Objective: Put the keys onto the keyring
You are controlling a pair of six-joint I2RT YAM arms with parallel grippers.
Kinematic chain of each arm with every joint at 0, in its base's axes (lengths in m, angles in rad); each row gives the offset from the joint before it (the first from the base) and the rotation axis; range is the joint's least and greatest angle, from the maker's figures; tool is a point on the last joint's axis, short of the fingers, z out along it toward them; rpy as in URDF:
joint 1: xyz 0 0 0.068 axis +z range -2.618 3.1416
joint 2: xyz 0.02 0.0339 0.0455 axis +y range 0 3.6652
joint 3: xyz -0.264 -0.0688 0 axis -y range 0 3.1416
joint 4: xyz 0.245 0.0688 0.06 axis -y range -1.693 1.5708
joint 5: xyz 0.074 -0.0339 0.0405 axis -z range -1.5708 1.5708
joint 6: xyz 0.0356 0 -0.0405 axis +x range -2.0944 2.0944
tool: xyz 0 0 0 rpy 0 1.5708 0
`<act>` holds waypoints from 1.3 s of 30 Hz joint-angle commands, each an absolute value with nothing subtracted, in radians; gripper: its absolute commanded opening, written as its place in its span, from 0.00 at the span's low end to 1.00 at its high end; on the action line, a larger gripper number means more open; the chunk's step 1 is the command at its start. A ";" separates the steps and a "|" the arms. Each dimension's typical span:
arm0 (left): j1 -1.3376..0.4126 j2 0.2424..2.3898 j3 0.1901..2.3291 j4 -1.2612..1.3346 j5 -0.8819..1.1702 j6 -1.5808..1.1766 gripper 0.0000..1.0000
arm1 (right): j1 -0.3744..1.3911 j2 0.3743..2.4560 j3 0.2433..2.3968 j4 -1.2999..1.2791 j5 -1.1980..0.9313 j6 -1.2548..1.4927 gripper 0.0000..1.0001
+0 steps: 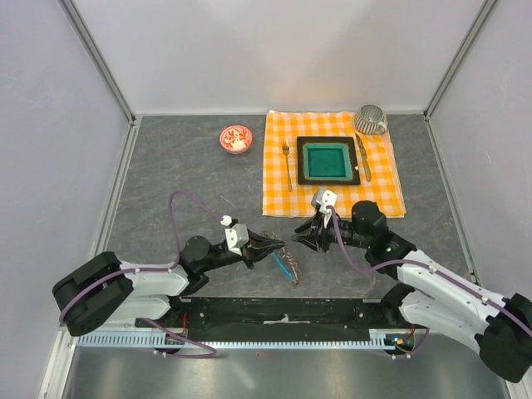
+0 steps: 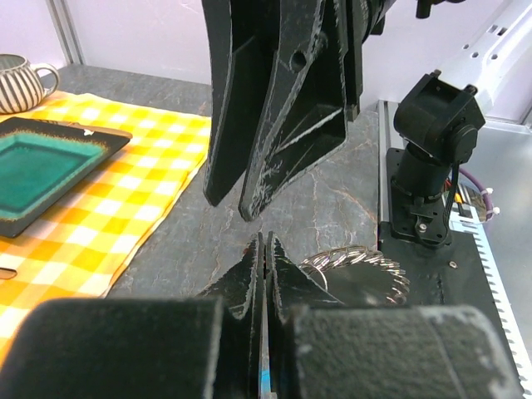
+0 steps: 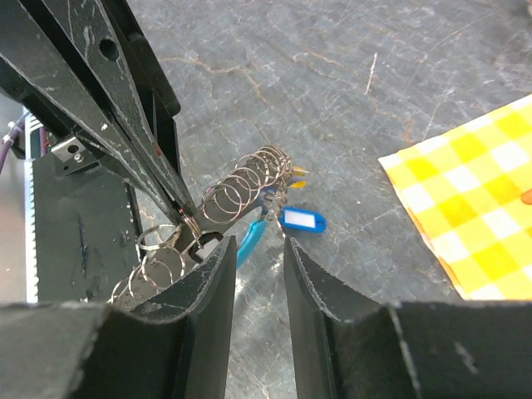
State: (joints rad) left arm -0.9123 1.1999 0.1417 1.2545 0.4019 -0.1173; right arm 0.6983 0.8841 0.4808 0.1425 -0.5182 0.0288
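Thin grey beaded-edge metal keyring (image 3: 241,189) with cyan-blue piece, six o'clock held up above grey table (image 1: 183,174): likely light, springy, slippery; left gripper (image 3: 184,218) clamped on its rim, right gripper (image 3: 259,249) jaws apart beside small blue-tagged key (image 3: 303,220), best pinched by the tag.

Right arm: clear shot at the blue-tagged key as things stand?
Probably yes. The right gripper is open, with the blue-tagged key just beyond its tips and nothing between. The left gripper, shut on the keyring, is close alongside.
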 commanded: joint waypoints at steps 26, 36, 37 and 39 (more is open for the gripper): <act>-0.919 1.170 0.155 1.629 0.420 -0.106 0.02 | 0.695 0.960 0.477 0.201 -0.624 0.006 0.36; -0.917 1.169 0.167 1.618 0.434 -0.103 0.02 | 0.699 0.994 0.482 0.264 -0.764 0.014 0.37; -0.917 1.169 0.166 1.620 0.433 -0.103 0.02 | 0.703 0.997 0.483 0.265 -0.776 0.014 0.37; -0.917 1.167 0.164 1.620 0.433 -0.103 0.02 | 0.706 1.006 0.482 0.271 -0.788 0.012 0.37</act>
